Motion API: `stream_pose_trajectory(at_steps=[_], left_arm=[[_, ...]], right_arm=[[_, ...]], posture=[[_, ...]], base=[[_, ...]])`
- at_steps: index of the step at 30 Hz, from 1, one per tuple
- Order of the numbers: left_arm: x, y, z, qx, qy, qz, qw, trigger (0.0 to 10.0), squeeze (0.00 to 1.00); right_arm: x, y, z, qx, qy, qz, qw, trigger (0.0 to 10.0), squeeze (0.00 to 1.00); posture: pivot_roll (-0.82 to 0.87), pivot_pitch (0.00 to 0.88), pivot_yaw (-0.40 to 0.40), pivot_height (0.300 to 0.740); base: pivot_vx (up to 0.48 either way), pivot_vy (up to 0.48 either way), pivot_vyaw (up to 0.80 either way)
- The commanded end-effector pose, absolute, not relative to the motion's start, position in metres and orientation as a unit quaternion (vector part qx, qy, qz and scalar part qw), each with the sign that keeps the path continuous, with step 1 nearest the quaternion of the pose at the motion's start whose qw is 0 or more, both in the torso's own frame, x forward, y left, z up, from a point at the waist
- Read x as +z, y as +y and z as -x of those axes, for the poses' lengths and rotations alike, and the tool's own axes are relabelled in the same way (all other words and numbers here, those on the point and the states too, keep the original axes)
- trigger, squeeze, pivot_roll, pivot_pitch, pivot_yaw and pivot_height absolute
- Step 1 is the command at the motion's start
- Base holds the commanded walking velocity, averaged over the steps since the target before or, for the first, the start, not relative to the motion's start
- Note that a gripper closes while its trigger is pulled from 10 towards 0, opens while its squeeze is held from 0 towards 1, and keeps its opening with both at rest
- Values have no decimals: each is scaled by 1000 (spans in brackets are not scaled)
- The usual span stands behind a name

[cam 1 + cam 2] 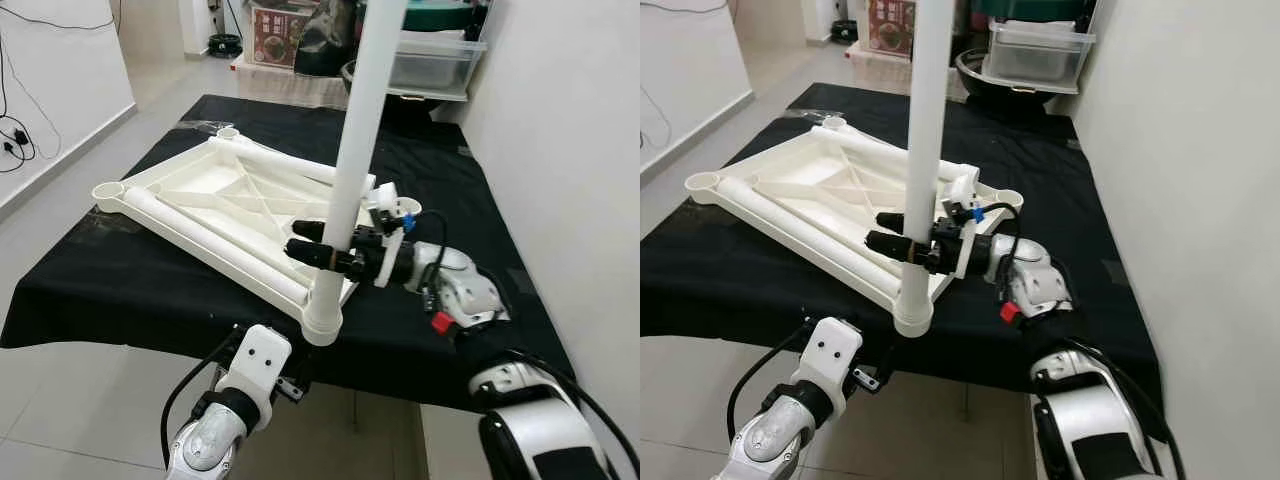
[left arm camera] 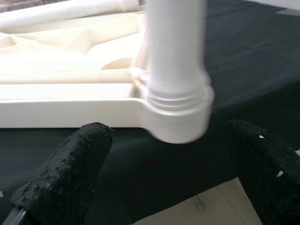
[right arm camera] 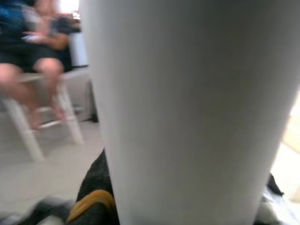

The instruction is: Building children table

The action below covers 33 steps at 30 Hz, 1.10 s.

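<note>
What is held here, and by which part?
The right gripper clamps the upright leg low on its shaft, above the corner socket. The left gripper is open, holding nothing.

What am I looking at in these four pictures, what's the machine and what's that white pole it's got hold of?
It is a humanoid robot with two silver arms, each ending in two long black fingers. The two wide pictures come from cameras in its head, looking down at a bed or platform under a black cloth. On it lies a white plastic child's tabletop, turned upside down, with loose white legs lying across it.

The right gripper is closed around an upright white table leg, whose lower end sits in the corner socket nearest the robot.

The other two pictures come from cameras on the wrists. The left wrist camera shows the left gripper, fingers apart, just below that socket, touching nothing. The right wrist camera sits so close that the leg looks huge; a person sits blurred behind it.
</note>
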<state>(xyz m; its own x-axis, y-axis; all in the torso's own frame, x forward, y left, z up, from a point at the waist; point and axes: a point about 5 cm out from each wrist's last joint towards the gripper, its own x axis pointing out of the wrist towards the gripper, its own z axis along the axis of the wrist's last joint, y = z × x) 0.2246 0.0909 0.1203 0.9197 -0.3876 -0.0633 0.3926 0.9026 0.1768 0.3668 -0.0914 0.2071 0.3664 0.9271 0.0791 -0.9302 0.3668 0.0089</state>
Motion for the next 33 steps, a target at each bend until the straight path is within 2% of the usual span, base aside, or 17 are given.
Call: stream_pose_trajectory(at_steps=[1, 4, 5, 6, 7, 8, 9, 10, 11, 13, 15, 22, 23, 24, 27, 28, 33], left_arm=[[116, 90, -223, -202, 22, -95, 974, 10000, 0], [116, 90, -222, -202, 22, -95, 974, 10000, 0], [116, 90, -222, -202, 22, -94, 975, 10000, 0], [116, 90, -222, -202, 22, -94, 975, 10000, 0], [116, 90, -222, -202, 22, -94, 975, 10000, 0], [116, 90, -222, -202, 22, -94, 975, 10000, 0], [116, 90, -223, -203, 22, -94, 975, 10000, 0], [116, 90, -223, -203, 22, -94, 975, 10000, 0], [116, 90, -223, -203, 22, -94, 974, 10000, 0], [116, 90, -223, -203, 22, -95, 974, 10000, 0], [116, 91, -223, -204, 22, -96, 974, 10000, 0], [116, 91, -223, -204, 22, -96, 974, 10000, 0], [116, 91, -223, -204, 22, -96, 974, 10000, 0], [116, 91, -223, -204, 23, -97, 974, 10000, 0], [116, 91, -223, -203, 23, -97, 974, 10000, 0], [116, 91, -223, -203, 23, -97, 974, 10000, 0], [116, 91, -223, -203, 23, -97, 974, 10000, 0]], right_arm=[[208, -99, -378, 486, -29, -29, 873, 0, 0], [208, -101, -382, 463, -26, -35, 885, 0, 0], [210, -122, -397, 314, -18, -41, 948, 0, 0], [210, -130, -402, 253, -13, -43, 967, 0, 0], [210, -130, -402, 253, -13, -43, 967, 0, 0], [210, -136, -404, 216, -9, -44, 975, 0, 0], [209, -149, -407, 142, 0, -44, 989, 0, 0], [209, -149, -407, 142, 0, -44, 989, 0, 0], [207, -163, -408, 64, 7, -41, 997, 0, 0], [198, -192, -404, -104, 25, -43, 993, 0, 0], [193, -200, -399, -177, 31, -46, 983, 0, 0], [191, -193, -395, -226, 23, -32, 973, 0, 0], [189, -186, -394, -230, 26, -40, 972, 4275, 0], [189, -178, -395, -236, 27, -53, 970, 10000, 0], [191, -170, -396, -232, 19, -61, 971, 10000, 0], [194, -165, -396, -236, 13, -65, 970, 10000, 1000], [217, -149, -400, -160, -62, -114, 979, 10000, 1000]], posture=[[139, 7, -130, 740], [139, 7, -130, 740], [135, 6, -130, 740], [135, 6, -130, 740], [135, 6, -130, 740], [135, 6, -130, 740], [131, 5, -128, 740], [131, 5, -128, 740], [131, 6, -128, 740], [132, 5, -127, 740], [131, 5, -125, 740], [130, 6, -125, 740], [134, 7, -126, 740], [134, 7, -126, 740], [133, 6, -125, 740], [133, 6, -125, 740], [134, 4, -127, 740]], base=[[0, 0, 0], [0, 0, 0], [0, 0, 0], [0, 0, 0], [0, 0, 0], [0, 0, 0], [0, 0, 0], [0, 0, 0], [0, 0, 0], [0, 0, 0], [0, 0, 0], [0, 0, 0], [0, 0, 0], [0, 0, 0], [0, 0, 0], [0, 0, 0], [0, 0, 0]])
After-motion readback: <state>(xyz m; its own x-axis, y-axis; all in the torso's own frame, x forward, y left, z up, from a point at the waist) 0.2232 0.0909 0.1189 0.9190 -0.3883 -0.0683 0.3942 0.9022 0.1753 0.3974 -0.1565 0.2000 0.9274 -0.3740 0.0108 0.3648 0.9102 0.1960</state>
